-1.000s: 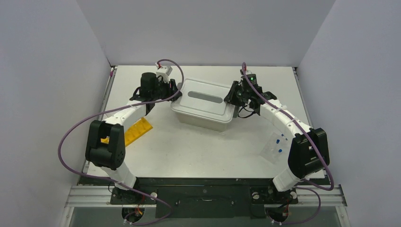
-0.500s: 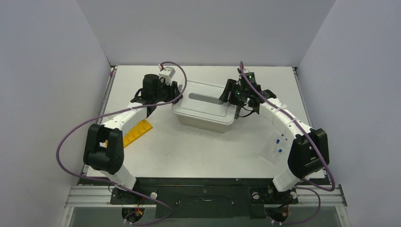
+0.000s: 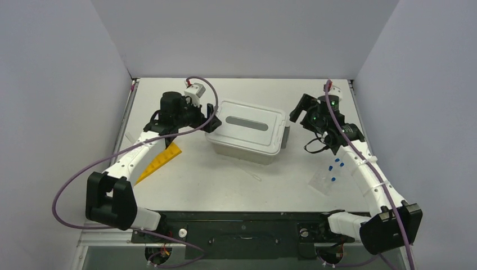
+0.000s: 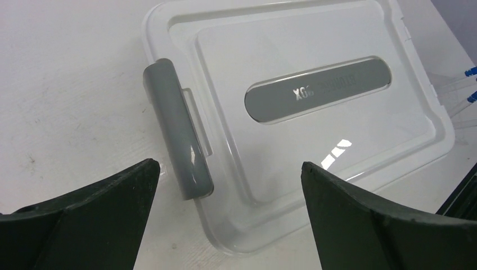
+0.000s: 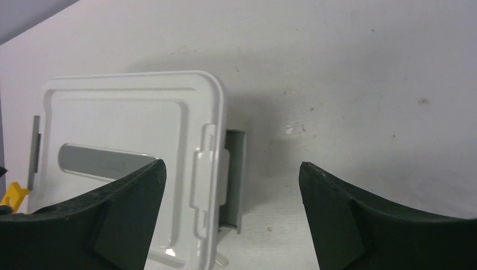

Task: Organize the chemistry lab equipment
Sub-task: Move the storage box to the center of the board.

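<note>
The yellow holed tube rack (image 3: 159, 161) lies on the table's left side, beside my left arm. Small blue caps (image 3: 336, 166) and clear pieces (image 3: 320, 183) lie at the right, next to my right arm. A thin clear piece (image 3: 248, 172) lies in front of the tub. My left gripper (image 3: 212, 120) hangs open just off the tub's left end, its grey latch (image 4: 179, 129) between and beyond the fingers (image 4: 101, 208). My right gripper (image 3: 297, 110) is open and apart from the tub's right end, facing the other grey latch (image 5: 236, 180). Neither holds anything.
The beige tub (image 3: 242, 149) stands mid-table, closed by its white lid (image 3: 270, 134) with a grey handle (image 3: 246, 123). Grey walls enclose the table on three sides. The arm bases sit at the near edge.
Both grippers opened wide and let go of the tub's ends. The right gripper drew back to the right, the left one slightly toward the near edge. The tub has settled flat.
</note>
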